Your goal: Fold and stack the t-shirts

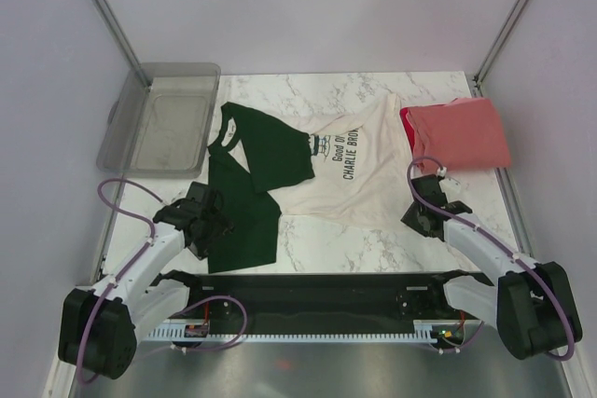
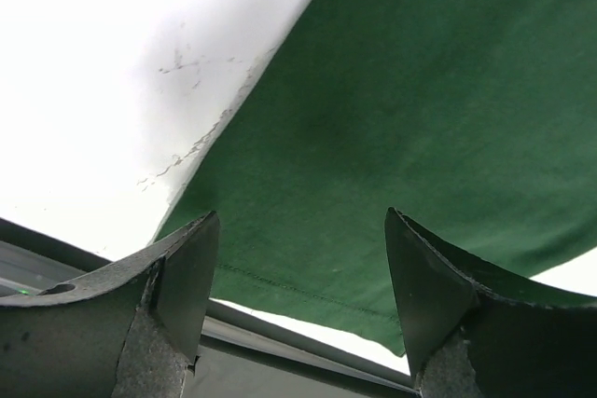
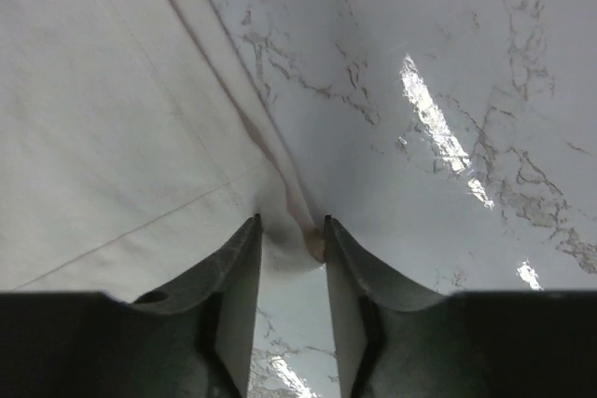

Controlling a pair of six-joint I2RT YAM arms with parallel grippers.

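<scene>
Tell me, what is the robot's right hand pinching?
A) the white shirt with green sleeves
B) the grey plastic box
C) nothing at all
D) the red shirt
C: in the right wrist view the right gripper is still closing its fingers on a fold at the edge of the cream-white shirt, while the coral-red shirt lies farther back, apart from it.

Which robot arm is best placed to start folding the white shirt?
Probably the right. The right gripper is closing on the edge of the white shirt, so it could lift and fold it over. The left gripper is open over the green part, gripping nothing.
</scene>
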